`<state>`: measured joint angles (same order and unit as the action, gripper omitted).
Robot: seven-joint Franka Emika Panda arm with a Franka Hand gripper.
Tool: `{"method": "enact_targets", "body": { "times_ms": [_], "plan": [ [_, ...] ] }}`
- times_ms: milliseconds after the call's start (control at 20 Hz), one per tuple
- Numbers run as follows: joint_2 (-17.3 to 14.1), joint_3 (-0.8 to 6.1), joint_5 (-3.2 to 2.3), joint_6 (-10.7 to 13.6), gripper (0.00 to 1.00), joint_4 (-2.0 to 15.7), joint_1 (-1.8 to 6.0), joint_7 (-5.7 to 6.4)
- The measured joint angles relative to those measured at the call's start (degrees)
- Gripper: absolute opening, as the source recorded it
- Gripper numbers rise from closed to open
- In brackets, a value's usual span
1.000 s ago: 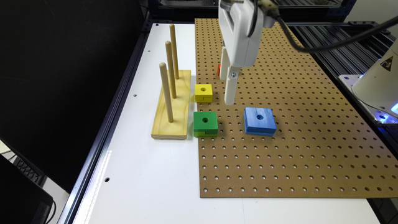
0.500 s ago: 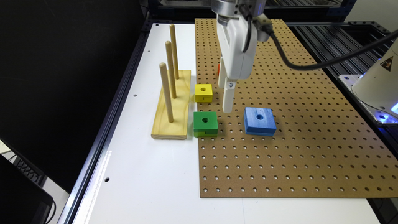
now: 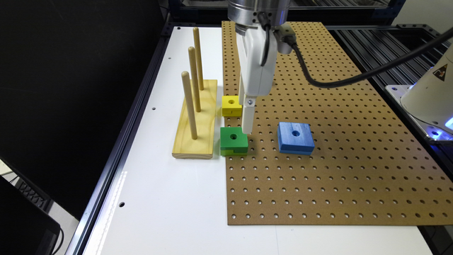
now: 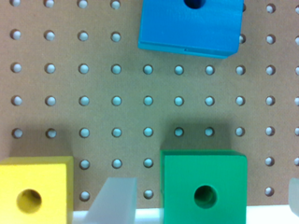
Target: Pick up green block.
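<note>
The green block (image 3: 233,141) lies flat at the pegboard's edge, its round hole facing up and a lighter green layer underneath. My gripper (image 3: 247,124) hangs just above its far side, between it and the yellow block (image 3: 231,105). In the wrist view the gripper (image 4: 205,198) is open and straddles the green block (image 4: 203,186). One white finger (image 4: 117,200) sits between the green block and the yellow block (image 4: 35,189); the other finger (image 4: 294,191) shows at the picture's edge. The fingers stand apart from the block's sides.
A larger blue block (image 3: 295,137) lies on the brown pegboard (image 3: 336,170) toward the exterior view's right. A wooden base with three upright pegs (image 3: 195,117) stands on the white table (image 3: 170,205) at the exterior view's left. A black cable (image 3: 354,79) trails from the wrist.
The gripper has come down and shifted toward the exterior view's left, ending low over the green block. The blocks have not moved.
</note>
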<state>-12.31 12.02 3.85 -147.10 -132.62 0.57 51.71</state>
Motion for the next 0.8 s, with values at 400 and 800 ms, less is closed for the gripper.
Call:
{"method": "enact_targets", "body": {
  "times_ms": [400, 800],
  "plan": [
    [-3.9, -0.03, -0.48, -2.9, 1.0, 0.15, 0.01, 0.0],
    [-5.6, -0.07, -0.73, -4.6, 1.0, 0.36, 0.0, 0.0]
  ]
}}
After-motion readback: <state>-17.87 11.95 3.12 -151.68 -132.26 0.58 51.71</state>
